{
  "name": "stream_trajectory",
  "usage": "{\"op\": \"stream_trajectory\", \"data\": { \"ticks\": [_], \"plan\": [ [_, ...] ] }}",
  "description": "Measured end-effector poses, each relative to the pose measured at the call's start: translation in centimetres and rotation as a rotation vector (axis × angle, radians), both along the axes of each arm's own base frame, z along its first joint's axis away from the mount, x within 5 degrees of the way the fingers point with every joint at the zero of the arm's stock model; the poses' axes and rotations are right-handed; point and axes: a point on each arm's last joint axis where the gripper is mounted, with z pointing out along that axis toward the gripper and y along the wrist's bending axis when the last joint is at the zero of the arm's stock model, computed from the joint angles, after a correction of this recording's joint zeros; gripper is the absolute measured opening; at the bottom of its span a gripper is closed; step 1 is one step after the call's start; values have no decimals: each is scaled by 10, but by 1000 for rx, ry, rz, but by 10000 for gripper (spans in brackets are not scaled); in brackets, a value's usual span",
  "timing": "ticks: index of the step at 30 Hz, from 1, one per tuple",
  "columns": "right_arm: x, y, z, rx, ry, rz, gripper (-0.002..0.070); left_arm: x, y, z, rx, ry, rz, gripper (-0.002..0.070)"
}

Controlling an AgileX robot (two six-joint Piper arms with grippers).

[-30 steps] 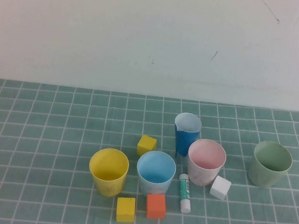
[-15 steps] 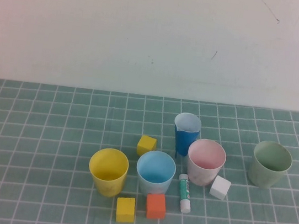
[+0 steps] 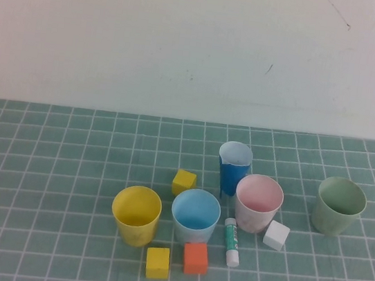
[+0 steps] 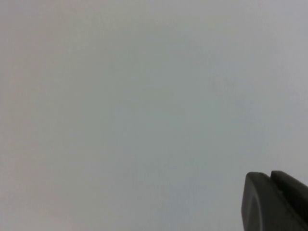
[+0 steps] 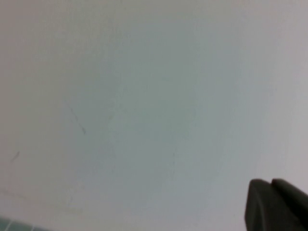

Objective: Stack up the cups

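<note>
Five cups stand upright and apart on the green grid mat in the high view: a yellow cup [image 3: 136, 214], a light blue cup [image 3: 195, 216], a dark blue cup [image 3: 233, 166], a pink cup [image 3: 258, 203] and a green cup [image 3: 339, 206] off to the right. None is inside another. Neither arm shows in the high view. My left gripper [image 4: 269, 175] shows only as dark fingertips pressed together, facing the bare wall. My right gripper [image 5: 270, 183] looks the same, shut and empty against the wall.
Small blocks lie among the cups: two yellow blocks [image 3: 184, 181] [image 3: 158, 262], an orange block [image 3: 195, 258] and a white block [image 3: 276, 235]. A glue stick [image 3: 231, 242] lies between the light blue and pink cups.
</note>
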Motion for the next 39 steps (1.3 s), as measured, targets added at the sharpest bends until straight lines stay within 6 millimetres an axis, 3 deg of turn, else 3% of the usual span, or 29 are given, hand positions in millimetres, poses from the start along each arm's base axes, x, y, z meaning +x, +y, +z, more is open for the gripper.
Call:
{"op": "stream_trajectory", "data": {
  "ticks": [4, 9, 16, 18, 21, 23, 26, 31, 39],
  "plan": [
    [9, -1, -1, -32, 200, -10, -2, 27, -2, 6, 5, 256, -7, -2],
    [22, -2, -14, -92, 400, -10, -2, 71, -10, -3, -96, 536, -56, -2],
    [31, 0, -33, -78, 451, 12, -2, 125, -26, -15, -286, 760, -153, 18],
    [32, 0, -34, -82, 444, 13, -2, 140, -30, -20, -284, 815, -188, 68],
    [32, 0, -34, -81, 439, 14, -2, 165, -38, -33, -313, 932, -246, 208],
    [32, 0, -34, -79, 438, 14, -2, 181, -45, -42, -336, 1032, -305, 340],
    [33, 1, -34, -85, 429, 29, -2, 202, -54, -57, -361, 1184, -374, 434],
    [33, 3, -35, -97, 426, 66, -2, 235, -67, -79, -342, 1324, -417, 424],
    [33, 4, -35, -103, 422, 73, -2, 259, -114, -115, -42, 1409, -288, 402]
  ]
}}
